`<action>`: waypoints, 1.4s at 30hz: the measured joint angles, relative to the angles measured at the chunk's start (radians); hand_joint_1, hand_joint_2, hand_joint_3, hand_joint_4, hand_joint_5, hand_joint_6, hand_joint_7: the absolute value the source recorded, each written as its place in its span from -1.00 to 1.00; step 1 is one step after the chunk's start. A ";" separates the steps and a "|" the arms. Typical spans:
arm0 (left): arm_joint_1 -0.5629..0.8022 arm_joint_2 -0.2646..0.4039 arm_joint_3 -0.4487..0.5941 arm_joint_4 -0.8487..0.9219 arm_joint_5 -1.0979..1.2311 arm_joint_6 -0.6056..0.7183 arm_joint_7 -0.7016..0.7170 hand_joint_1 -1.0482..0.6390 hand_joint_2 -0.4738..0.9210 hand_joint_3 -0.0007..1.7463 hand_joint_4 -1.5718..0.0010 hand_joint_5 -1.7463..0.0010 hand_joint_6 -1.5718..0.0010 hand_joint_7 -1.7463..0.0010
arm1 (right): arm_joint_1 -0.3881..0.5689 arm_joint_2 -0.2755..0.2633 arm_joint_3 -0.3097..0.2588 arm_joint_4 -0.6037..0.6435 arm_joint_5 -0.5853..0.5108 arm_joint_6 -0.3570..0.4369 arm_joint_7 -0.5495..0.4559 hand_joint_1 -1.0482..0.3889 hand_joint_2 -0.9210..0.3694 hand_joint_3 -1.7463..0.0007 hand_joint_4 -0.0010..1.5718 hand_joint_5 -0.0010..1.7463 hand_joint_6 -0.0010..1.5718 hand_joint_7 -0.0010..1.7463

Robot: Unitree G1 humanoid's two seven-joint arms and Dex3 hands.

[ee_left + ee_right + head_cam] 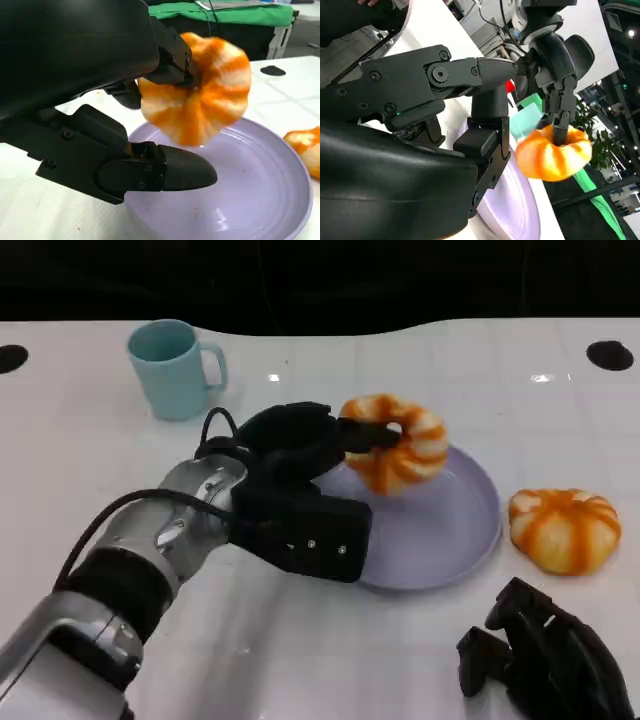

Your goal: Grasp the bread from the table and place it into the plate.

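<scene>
My left hand (pixel 300 475) holds an orange-and-white striped bread (pixel 397 442) above the far left part of the lilac plate (pixel 450 530). In the left wrist view the bread (pixel 200 95) hangs from the fingers just over the plate (pixel 270 195), clear of its surface. The right wrist view shows the same bread (pixel 554 154) pinched by the left hand (pixel 559 95) above the plate (pixel 512 205). My right hand (pixel 545 655) hovers low over the table's front right, with nothing in it that I can see; whether its fingers are curled is unclear.
A second striped bread (pixel 565 528) lies on the white table just right of the plate. A teal mug (pixel 175 368) stands at the back left. Two dark round holes (pixel 610 354) mark the table's far corners.
</scene>
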 measured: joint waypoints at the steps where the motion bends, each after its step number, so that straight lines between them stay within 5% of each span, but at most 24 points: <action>1: 0.001 -0.001 0.001 0.000 0.000 0.000 0.002 -0.75 1.00 -0.57 1.00 -0.57 0.44 -0.28 | 0.001 0.000 0.001 0.000 0.000 0.000 0.000 -0.31 -1.00 0.71 -0.01 0.93 -0.13 0.63; 7: 0.001 -0.003 0.006 0.001 -0.001 0.004 0.007 -0.72 1.00 -0.58 1.00 -0.44 0.36 -0.41 | 0.004 0.003 0.010 -0.008 0.001 0.003 -0.002 -0.31 -1.00 0.71 -0.01 0.93 -0.12 0.63; 12: 0.001 -0.003 -0.007 0.001 0.003 0.010 -0.008 -0.73 1.00 -0.54 0.87 -0.43 0.68 -0.59 | 0.011 0.006 0.018 -0.013 0.001 0.003 -0.004 -0.32 -1.00 0.69 0.00 0.94 -0.12 0.63; 15: 0.001 -0.002 -0.013 0.001 0.004 0.005 -0.008 -0.73 1.00 -0.54 0.70 -0.37 0.80 -0.37 | 0.017 0.009 0.020 -0.016 0.001 0.003 -0.005 -0.32 -1.00 0.69 -0.01 0.94 -0.12 0.63; 17: 0.001 -0.002 -0.014 0.001 0.003 0.000 -0.008 -0.74 1.00 -0.54 0.74 -0.29 0.78 -0.01 | 0.020 0.009 0.021 -0.019 0.001 0.003 -0.005 -0.33 -1.00 0.69 -0.01 0.95 -0.12 0.63; 20: 0.001 -0.002 -0.014 0.001 0.003 -0.013 -0.008 -0.75 1.00 -0.56 0.91 -0.52 0.55 0.36 | 0.024 0.008 0.022 -0.026 0.001 0.003 -0.005 -0.33 -1.00 0.71 0.00 0.94 -0.11 0.63; 28: 0.007 -0.001 0.005 -0.006 -0.047 -0.063 -0.023 -0.73 1.00 -0.59 1.00 -0.43 0.30 0.40 | 0.028 0.008 0.022 -0.036 0.009 0.016 -0.005 -0.34 -1.00 0.72 0.00 0.94 -0.12 0.62; 32: 0.058 0.022 0.042 -0.065 -0.100 -0.104 -0.043 -0.64 1.00 -0.62 0.84 -0.45 0.56 -0.10 | 0.035 0.008 0.023 -0.041 0.009 0.016 -0.005 -0.34 -1.00 0.71 0.00 0.94 -0.11 0.63; 37: 0.222 0.028 0.163 -0.169 -0.317 -0.182 -0.087 -0.41 1.00 -0.76 0.42 -0.91 0.53 -0.66 | 0.039 0.008 0.022 -0.042 0.009 0.015 -0.006 -0.33 -1.00 0.72 -0.01 0.93 -0.12 0.63; 42: 0.454 -0.082 0.301 -0.311 -0.718 -0.178 -0.225 -0.55 1.00 -0.61 0.29 -1.00 0.48 -0.89 | 0.040 0.007 0.023 -0.042 0.009 0.019 -0.006 -0.34 -1.00 0.73 0.00 0.93 -0.12 0.63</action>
